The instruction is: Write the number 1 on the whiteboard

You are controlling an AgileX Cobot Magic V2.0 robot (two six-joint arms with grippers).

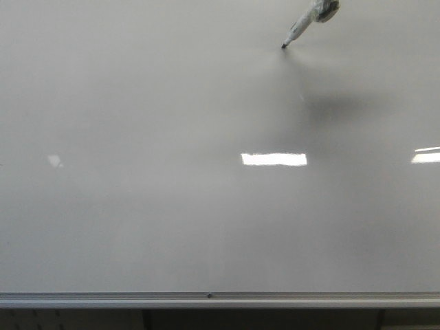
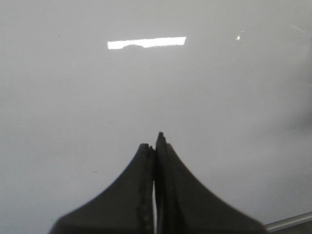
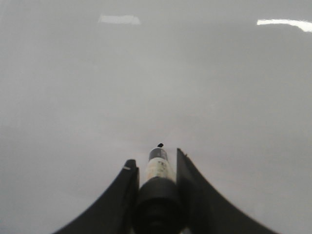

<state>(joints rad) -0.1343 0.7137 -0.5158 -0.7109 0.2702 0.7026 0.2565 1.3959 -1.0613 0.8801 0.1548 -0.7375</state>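
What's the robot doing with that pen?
The right gripper is shut on a marker and points its black tip at the far part of the whiteboard. The tip looks very close to the board, but whether it touches is hard to tell. No black stroke shows yet, only bright light reflections. The left gripper is shut and empty, hanging over a bare part of the board.
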